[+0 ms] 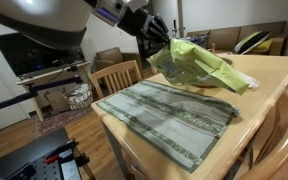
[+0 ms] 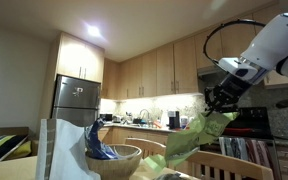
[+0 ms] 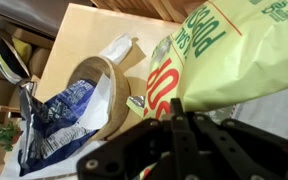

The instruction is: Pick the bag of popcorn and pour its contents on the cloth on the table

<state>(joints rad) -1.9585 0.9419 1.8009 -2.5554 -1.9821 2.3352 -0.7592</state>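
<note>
The lime-green bag of popcorn (image 1: pixel 202 64) with orange-red lettering hangs tilted over the far end of the table (image 1: pixel 269 72), just beyond the cloth (image 1: pixel 169 115). My gripper (image 1: pixel 160 44) is shut on the bag's upper end. In the other exterior view the gripper (image 2: pixel 220 106) holds the bag (image 2: pixel 189 140) from above. In the wrist view the bag (image 3: pixel 234 50) fills the upper right, pinched in the gripper (image 3: pixel 176 108). The grey-green striped cloth lies flat on the near part of the table. No popcorn pieces show.
A wooden bowl (image 3: pixel 96 75) holding a blue-and-white bag (image 3: pixel 59 120) stands on the table beside the green bag. In an exterior view a white paper bag (image 2: pixel 56 150) stands next to the bowl (image 2: pixel 119 160). Wooden chairs (image 1: pixel 116 76) ring the table.
</note>
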